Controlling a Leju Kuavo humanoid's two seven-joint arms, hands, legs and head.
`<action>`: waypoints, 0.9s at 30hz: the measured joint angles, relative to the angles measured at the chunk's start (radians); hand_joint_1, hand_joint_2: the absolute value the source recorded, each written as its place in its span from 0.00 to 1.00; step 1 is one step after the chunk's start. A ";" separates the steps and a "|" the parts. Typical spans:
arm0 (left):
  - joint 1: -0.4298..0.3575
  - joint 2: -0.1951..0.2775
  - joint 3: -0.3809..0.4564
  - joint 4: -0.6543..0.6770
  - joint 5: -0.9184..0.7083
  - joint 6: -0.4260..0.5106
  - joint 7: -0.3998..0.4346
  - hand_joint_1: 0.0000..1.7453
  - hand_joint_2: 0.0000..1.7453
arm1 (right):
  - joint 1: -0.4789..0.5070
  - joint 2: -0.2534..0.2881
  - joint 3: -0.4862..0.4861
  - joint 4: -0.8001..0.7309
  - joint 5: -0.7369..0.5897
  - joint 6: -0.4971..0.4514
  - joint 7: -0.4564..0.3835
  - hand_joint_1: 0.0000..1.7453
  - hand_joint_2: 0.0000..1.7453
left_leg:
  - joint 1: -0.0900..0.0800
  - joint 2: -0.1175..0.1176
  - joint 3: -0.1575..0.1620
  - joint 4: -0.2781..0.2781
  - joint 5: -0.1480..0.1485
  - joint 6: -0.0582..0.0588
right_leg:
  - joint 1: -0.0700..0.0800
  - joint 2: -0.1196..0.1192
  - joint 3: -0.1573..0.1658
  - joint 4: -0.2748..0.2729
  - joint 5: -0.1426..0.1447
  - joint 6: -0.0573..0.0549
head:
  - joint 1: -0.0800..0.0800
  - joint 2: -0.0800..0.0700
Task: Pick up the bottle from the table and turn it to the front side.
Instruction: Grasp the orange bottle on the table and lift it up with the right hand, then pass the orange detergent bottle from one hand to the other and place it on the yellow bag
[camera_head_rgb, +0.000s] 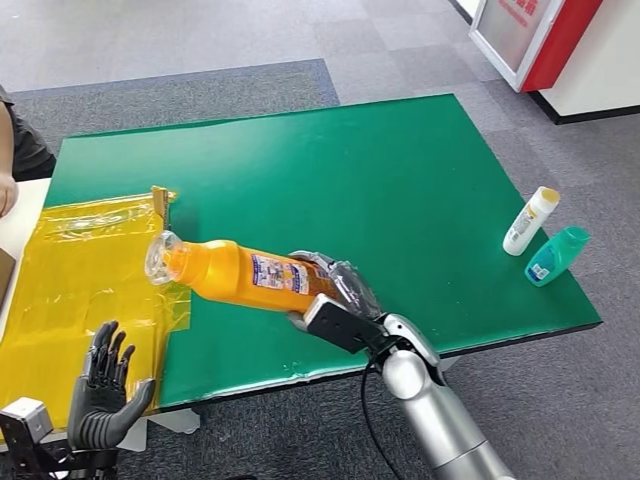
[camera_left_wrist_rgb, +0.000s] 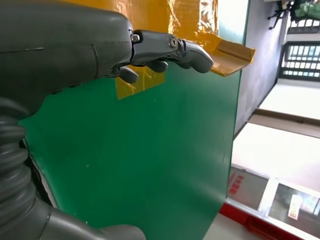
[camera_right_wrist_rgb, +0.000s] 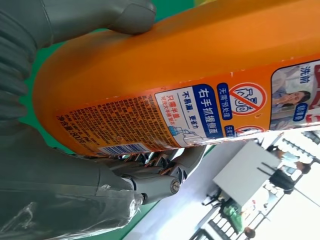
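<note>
What we cannot see or read

In the head view the base of the orange bottle (camera_head_rgb: 241, 275) is buried in the right hand (camera_head_rgb: 336, 295), so we cannot see how the fingers lie around it; in the right wrist view the bottle runs off the picture's edge and its small print is too fine for us to read. The labels on the white bottle (camera_head_rgb: 530, 220) and the teal bottle (camera_head_rgb: 556, 254) are too small to make out. A person (camera_head_rgb: 19, 150) is cut off at the edge. Beneath the yellow plastic sheet (camera_head_rgb: 83, 280) we cannot see the tabletop (camera_head_rgb: 392, 190).
</note>
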 joint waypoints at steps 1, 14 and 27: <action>-0.004 0.002 -0.011 -0.006 0.011 -0.002 0.011 0.00 1.00 | 0.006 0.011 0.000 0.002 -0.009 0.001 -0.013 1.00 1.00 | 0.000 0.000 0.000 0.000 0.000 0.000 | 0.000 0.000 0.000 0.000 0.000 0.000 | 0.000 0.000; -0.142 0.114 -0.322 -0.092 0.157 0.016 0.095 0.00 1.00 | 0.029 0.081 0.071 0.150 0.042 -0.054 -0.089 1.00 1.00 | 0.000 0.000 0.000 0.000 0.001 0.000 | 0.000 0.000 0.001 0.000 0.001 0.000 | 0.000 0.000; -0.189 0.200 -0.474 -0.092 0.176 0.020 0.080 1.00 1.00 | 0.031 0.085 0.121 0.230 0.067 -0.085 -0.116 1.00 1.00 | 0.000 0.000 0.000 0.000 0.001 0.000 | 0.000 0.000 0.000 0.000 0.001 -0.001 | 0.000 0.000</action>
